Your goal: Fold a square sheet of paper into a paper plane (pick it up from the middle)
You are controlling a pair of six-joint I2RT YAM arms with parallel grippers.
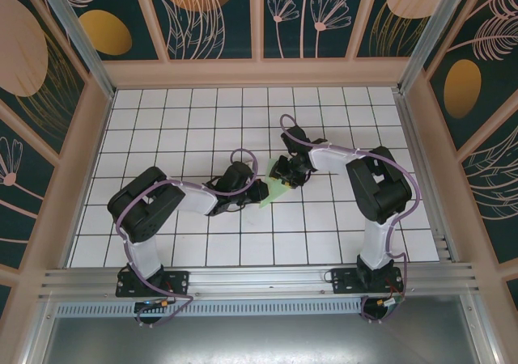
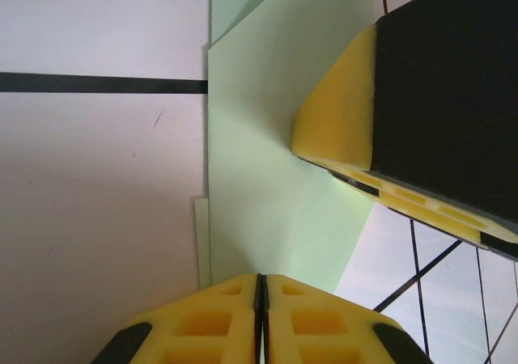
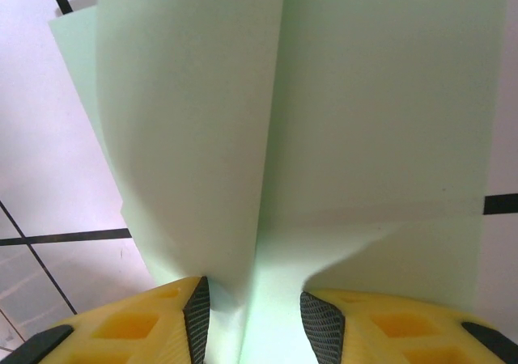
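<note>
Straddling plain mint-green paper [image 3: 372, 97], the right end effector [image 3: 256, 307] stands parted.

Green paper [image 1: 272, 192] on gridded table [image 1: 162, 121]

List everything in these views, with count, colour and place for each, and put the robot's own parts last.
sheet of paper: one, pale mint green, partly folded, on the table between the two grippers.
table: one, white tiles with black grid lines, under the paper and arms.
enclosure walls: three sides, dark teal panels with orange and pink plant patterns, around the table.
metal rail: one, silver, along the near edge under the arm bases.
left arm: one, black and white, reaching in from the near left.
right arm: one, black and white, reaching in from the near right.
left gripper: one, yellow, shut, tips at the paper's edge.
right gripper: one, yellow with black pads, open, raised paper between its fingers.
</note>
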